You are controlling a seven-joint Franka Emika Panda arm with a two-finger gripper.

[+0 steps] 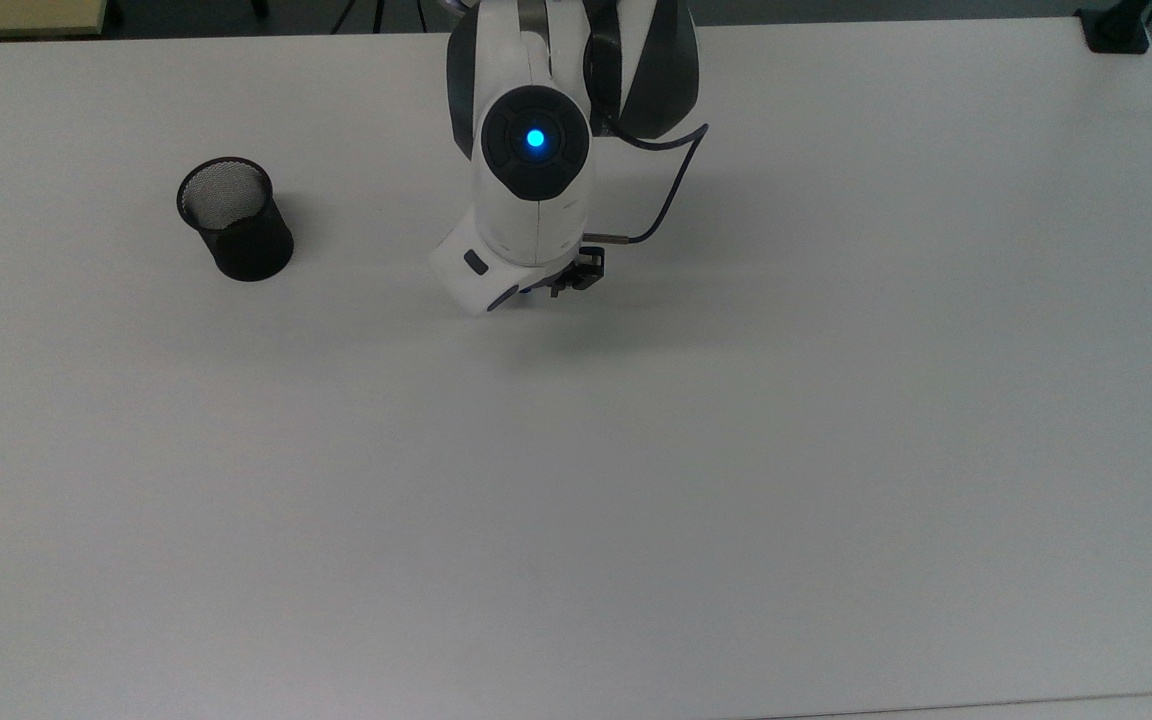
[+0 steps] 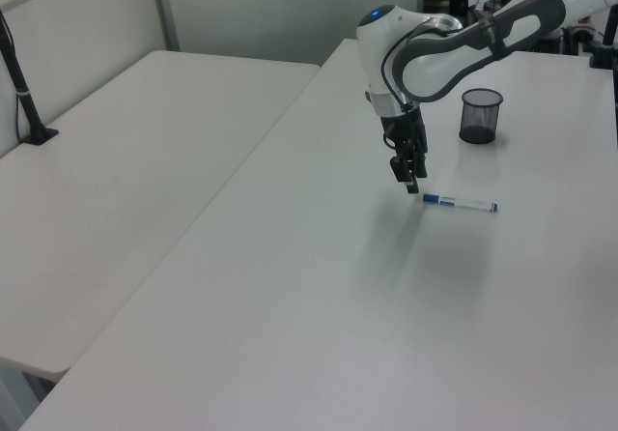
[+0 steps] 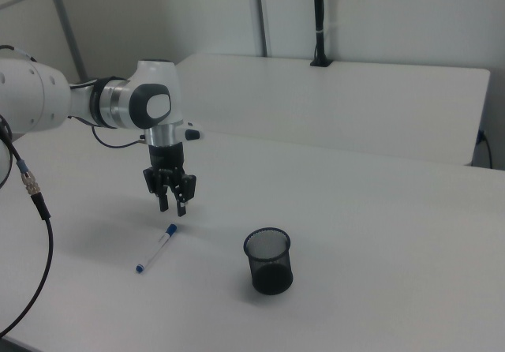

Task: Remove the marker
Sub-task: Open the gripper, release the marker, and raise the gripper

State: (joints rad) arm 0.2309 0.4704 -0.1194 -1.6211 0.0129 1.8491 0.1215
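Observation:
The marker (image 2: 459, 202), white with blue ends, lies flat on the white table (image 1: 636, 500); in the right view the marker (image 3: 155, 248) points toward the gripper. My gripper (image 2: 410, 175) hangs just above the marker's capped end, open, with nothing between its fingers. In the right view the gripper (image 3: 172, 204) stands a little above the table, its two fingers apart. In the top view the gripper (image 1: 561, 285) peeks out from under the white arm, which covers the marker.
A black mesh cup (image 1: 236, 220) stands upright on the table at the top view's left, apart from the marker; the cup (image 3: 269, 260) looks empty in the right view. A second white table (image 2: 116, 180) adjoins on the left view's left.

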